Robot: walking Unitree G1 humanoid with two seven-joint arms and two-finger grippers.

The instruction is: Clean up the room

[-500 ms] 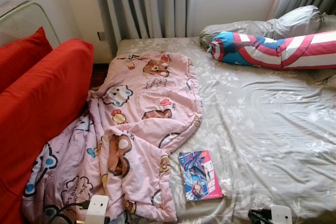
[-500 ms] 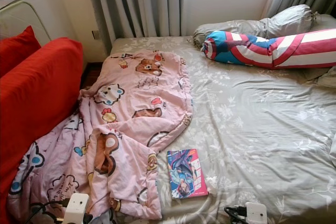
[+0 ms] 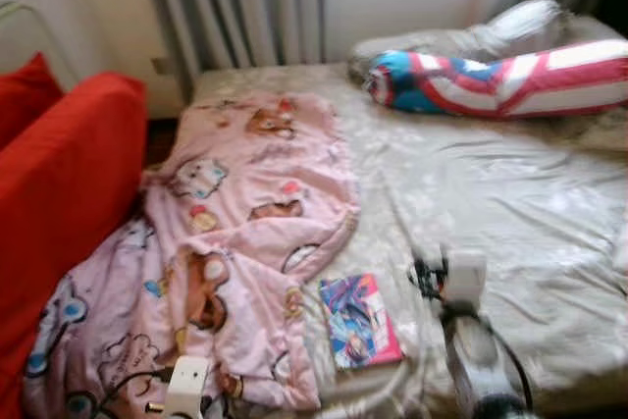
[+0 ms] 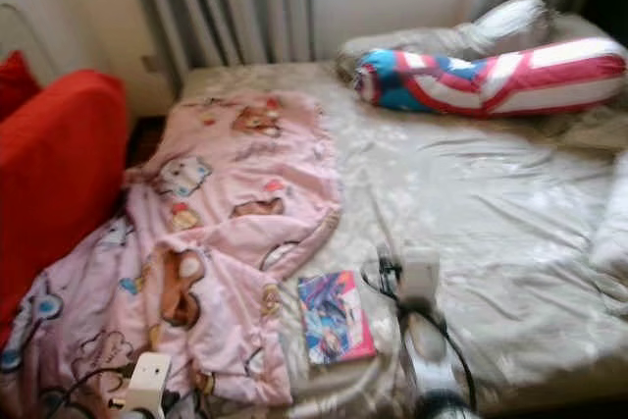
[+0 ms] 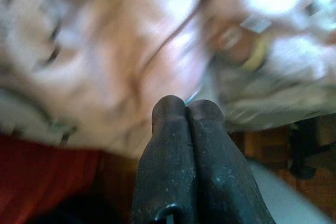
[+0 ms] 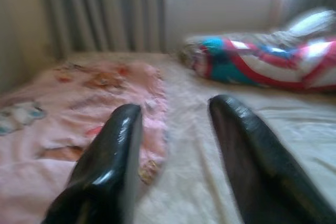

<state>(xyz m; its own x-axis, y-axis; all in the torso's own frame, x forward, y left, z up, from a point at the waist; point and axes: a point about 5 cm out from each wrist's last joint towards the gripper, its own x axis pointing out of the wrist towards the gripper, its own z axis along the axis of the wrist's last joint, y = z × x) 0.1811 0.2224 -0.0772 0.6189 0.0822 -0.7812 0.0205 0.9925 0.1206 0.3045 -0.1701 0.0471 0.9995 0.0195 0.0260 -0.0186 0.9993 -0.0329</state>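
A pink cartoon-print blanket (image 3: 245, 213) lies crumpled over the left half of the bed and spills off its near corner. A colourful book (image 3: 360, 321) rests on the grey floral sheet (image 3: 510, 203) beside the blanket's edge. My right gripper (image 3: 424, 277) hovers above the sheet just right of the book. Its fingers (image 6: 113, 156) are open with nothing between them, pointing toward the bed's head. My left gripper (image 5: 186, 106) is shut and empty, low at the blanket's near corner (image 3: 162, 401).
A red, white and blue bolster (image 3: 500, 80) and grey pillows (image 3: 510, 26) lie at the head of the bed. A red sofa (image 3: 59, 193) stands close along the left side. Grey curtains (image 3: 235, 7) hang behind. All views are blurred.
My right arm has risen from the bottom edge and reached forward over the sheet, next to the book. The head views have shifted slightly. The left gripper stays low.
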